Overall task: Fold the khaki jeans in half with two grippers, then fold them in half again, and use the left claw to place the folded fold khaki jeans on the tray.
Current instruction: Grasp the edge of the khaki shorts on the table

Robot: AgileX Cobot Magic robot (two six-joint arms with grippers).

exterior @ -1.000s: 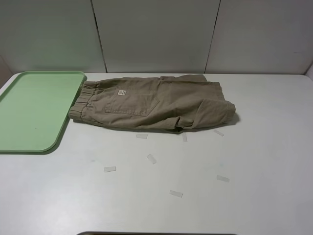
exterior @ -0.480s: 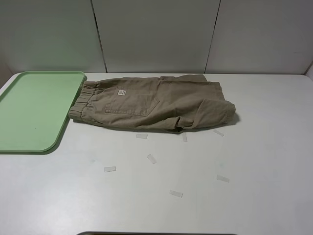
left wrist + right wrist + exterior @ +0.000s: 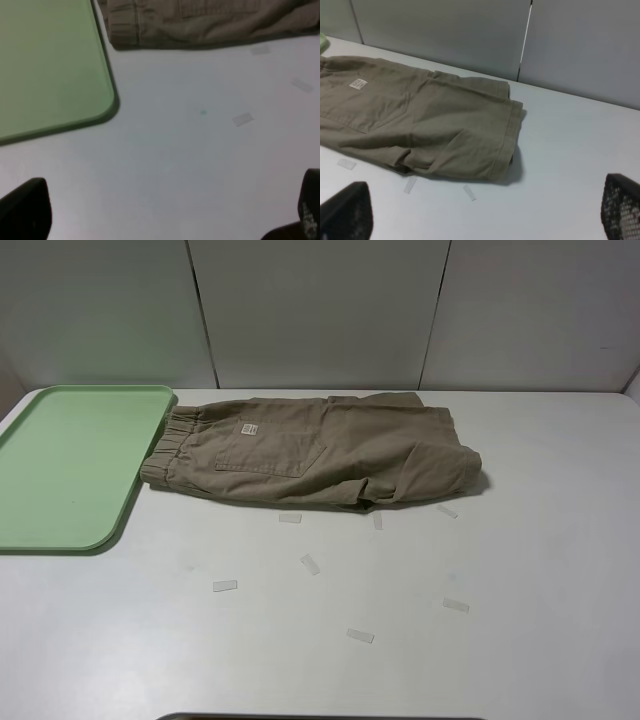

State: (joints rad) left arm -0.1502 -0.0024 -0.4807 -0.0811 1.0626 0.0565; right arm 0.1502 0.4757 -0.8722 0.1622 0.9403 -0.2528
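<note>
Exterior high: jeans [image 3: 315,452] lie on the table [image 3: 420,570], waistband just beside the tray [image 3: 70,465]. Left wrist: left gripper [image 3: 165,215] wide open, empty, over table near the tray corner. Right wrist: right gripper [image 3: 482,212] wide open, empty — jeans' leg end beyond it.

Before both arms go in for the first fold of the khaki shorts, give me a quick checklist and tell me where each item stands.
1. The left gripper is open and empty: ok.
2. The right gripper is open and empty: ok.
3. The khaki shorts are in full view on the table, with nothing on them: ok.
4. Fabric lies smooth: not ok, the leg end is rumpled.
5. The waistband is clear of the tray rim: cannot tell, they lie very close.
6. The tray is free for the folded garment: ok.
</note>
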